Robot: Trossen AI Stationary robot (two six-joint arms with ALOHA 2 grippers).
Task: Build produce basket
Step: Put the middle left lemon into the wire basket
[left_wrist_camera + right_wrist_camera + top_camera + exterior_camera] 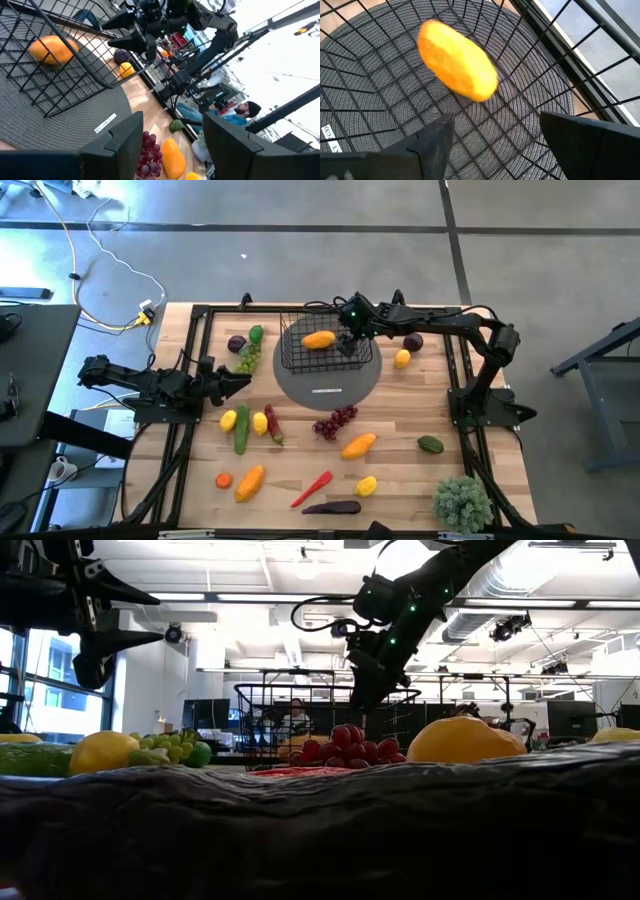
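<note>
The black wire basket (325, 345) stands on the grey round mat (330, 380) at the table's far middle. One orange fruit (319, 339) is inside it, seen through the mesh in the right wrist view (457, 60). My right gripper (347, 345) hangs open over the basket's right part, fingers pointing down (492, 140), and touches nothing. My left gripper (238, 383) is open at the table's left side, level with the mat (172, 145). Produce lies scattered on the wood: green grapes (248, 358), purple grapes (335, 421), a cucumber (241, 430), lemons (260, 423), an eggplant (331, 507).
A bushy potted plant (462, 502) stands at the near right corner. A lemon (402, 359) and a purple fruit (413, 341) lie right of the basket, under my right arm. A red chilli (312, 489) and an orange fruit (249, 481) lie toward the near edge. A person shows beyond the table (245, 112).
</note>
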